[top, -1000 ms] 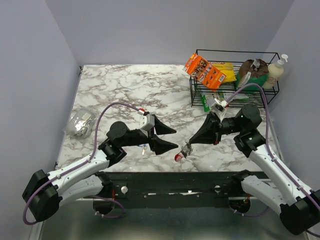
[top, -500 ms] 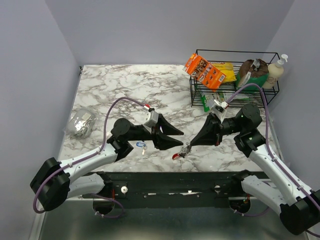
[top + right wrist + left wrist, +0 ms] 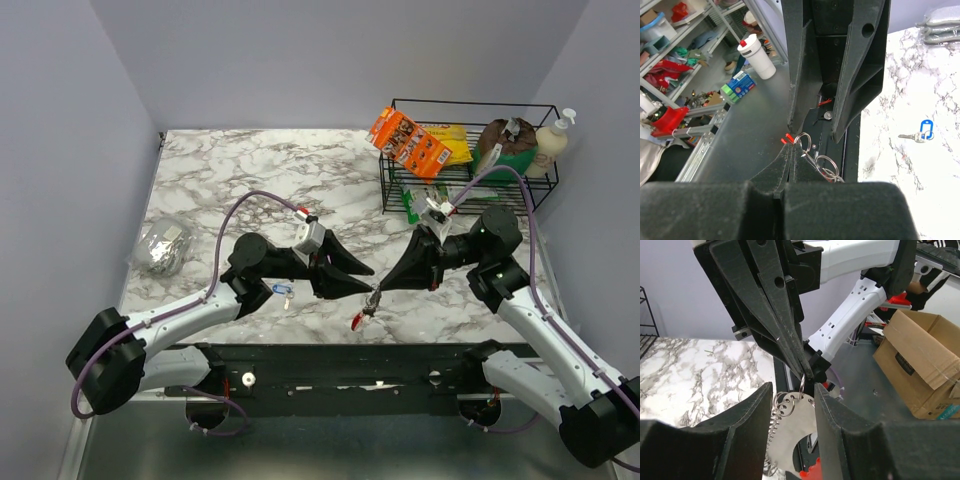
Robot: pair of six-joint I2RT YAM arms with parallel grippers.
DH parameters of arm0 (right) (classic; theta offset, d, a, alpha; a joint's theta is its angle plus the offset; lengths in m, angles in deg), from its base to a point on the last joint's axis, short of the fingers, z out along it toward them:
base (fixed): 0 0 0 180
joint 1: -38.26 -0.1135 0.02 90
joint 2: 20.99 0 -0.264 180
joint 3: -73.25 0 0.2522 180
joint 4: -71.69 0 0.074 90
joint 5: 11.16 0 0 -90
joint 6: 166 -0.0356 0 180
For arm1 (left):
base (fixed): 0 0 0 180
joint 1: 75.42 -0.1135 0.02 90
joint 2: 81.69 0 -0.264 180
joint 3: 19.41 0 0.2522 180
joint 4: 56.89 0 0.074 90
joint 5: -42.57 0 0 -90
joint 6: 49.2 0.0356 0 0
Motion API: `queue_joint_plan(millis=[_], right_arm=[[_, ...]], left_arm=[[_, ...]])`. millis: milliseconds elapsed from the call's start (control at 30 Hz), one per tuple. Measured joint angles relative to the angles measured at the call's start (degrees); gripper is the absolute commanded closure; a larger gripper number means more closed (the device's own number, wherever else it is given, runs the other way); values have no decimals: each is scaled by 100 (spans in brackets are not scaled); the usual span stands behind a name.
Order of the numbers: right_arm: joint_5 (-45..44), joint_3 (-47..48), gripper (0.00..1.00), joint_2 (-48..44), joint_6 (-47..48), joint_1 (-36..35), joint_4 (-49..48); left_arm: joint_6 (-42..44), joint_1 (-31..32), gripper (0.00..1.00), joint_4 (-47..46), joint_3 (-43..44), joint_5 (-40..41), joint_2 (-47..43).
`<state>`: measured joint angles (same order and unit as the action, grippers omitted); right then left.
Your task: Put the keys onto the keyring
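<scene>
Marbled counter (image 3: 250, 170), clear plastic pack of grey things by left edge, blue-headed key (image 3: 281, 290) near front edge, wire rack (image 3: 470, 101) at far right corner

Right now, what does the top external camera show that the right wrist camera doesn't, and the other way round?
Only the top external view shows the wire rack and both arms whole. Only the right wrist view shows the separate wire loops of the keyring and a white bottle off the table. Both show the blue-headed key lying loose, held by neither arm, the left gripper open, and the right gripper shut on the keyring.
</scene>
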<state>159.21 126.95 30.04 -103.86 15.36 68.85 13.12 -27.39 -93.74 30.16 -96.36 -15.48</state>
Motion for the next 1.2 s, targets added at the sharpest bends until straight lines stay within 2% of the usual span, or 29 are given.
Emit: queue_joint_plan(millis=[133, 333, 433, 467, 500, 567, 600, 700, 733, 833, 933, 1200], right_arm=[[-4, 9, 100, 0, 0, 0, 0], [-7, 20, 100, 0, -2, 0, 0], [-9, 20, 100, -2, -2, 0, 0], [-9, 20, 100, -2, -2, 0, 0], [-13, 20, 100, -2, -2, 0, 0], [-15, 20, 98, -2, 4, 2, 7], [-13, 20, 95, -2, 22, 2, 31], [-35, 35, 61, -11, 142, 4, 240], [-92, 46, 43, -11, 205, 2, 348], [-356, 96, 20, -28, 339, 2, 636], [-667, 114, 13, -129, 450, 2, 817], [-1123, 153, 11, -267, 546, 2, 1038]], left_arm=[[2, 11, 59, 15, 7, -76, 59], [37, 63, 73, 28, 7, -109, 101], [52, 101, 86, 42, 7, -111, 133], [57, 116, 96, 50, 7, -111, 151], [57, 131, 100, 55, 9, -111, 168], [79, 164, 100, 59, 24, -131, 203], [81, 175, 100, 63, 35, -140, 210], [160, 184, 100, 234, 87, -155, 212], [208, 188, 100, 350, 122, -144, 205], [621, 205, 100, 1123, 280, 2, 66], [1130, 236, 100, 2109, 577, 258, -173], [2551, 273, 100, 4616, 1574, 938, -575]])
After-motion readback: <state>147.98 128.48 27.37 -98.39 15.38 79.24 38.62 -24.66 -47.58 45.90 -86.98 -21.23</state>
